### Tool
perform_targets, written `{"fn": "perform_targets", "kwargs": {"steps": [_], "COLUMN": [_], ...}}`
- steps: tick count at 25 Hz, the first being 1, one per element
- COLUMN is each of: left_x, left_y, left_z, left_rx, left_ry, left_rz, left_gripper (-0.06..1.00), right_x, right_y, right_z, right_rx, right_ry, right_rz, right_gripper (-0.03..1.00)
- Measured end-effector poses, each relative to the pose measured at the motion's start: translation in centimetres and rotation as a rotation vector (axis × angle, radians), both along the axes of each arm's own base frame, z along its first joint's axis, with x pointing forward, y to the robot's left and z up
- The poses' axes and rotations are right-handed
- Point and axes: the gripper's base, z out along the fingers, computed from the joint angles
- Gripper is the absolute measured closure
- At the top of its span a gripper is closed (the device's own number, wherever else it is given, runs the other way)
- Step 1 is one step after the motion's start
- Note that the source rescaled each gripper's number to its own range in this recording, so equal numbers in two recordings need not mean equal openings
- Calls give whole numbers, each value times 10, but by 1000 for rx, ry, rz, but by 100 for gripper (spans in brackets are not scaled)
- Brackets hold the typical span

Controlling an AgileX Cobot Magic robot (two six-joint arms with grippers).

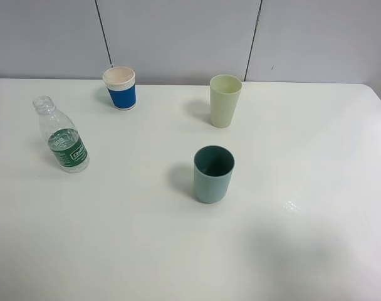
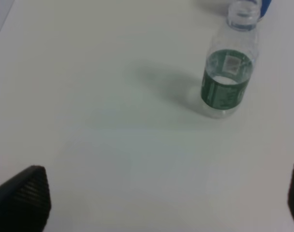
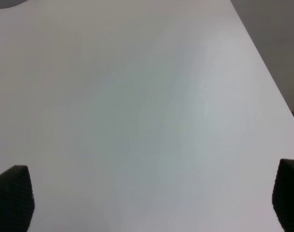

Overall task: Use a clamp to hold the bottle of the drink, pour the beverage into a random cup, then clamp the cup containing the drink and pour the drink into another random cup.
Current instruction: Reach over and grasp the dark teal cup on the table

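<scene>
Left claw hangs over the table with its jaws wide apart, clamped on nothing. You have the bottle well ahead of it, on the left side near the blue cup. Your right claw is likewise spread and empty. Nothing looks done yet: the bottle is ungripped, and the teal cup and pale green cup show no drink. The bottle stands upright, long axis vertical, open mouth pointing up; both grasps and both pours remain.
</scene>
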Motion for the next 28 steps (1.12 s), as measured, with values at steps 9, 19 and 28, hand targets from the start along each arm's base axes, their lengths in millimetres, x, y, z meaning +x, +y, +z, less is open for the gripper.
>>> {"fn": "perform_targets", "kwargs": {"steps": [9,19,28], "left_x": [0,0,0], "left_y": [0,0,0], "left_z": [0,0,0], "left_rx": [0,0,0], "left_ry": [0,0,0], "left_rz": [0,0,0], "left_gripper": [-5,-6,-6], "right_x": [0,0,20], "right_y": [0,0,0], "right_z": [0,0,16], "right_rx": [0,0,17], "right_ry": [0,0,15], "right_rz": [0,0,13], "right_gripper": [-3,-3,-3]}}
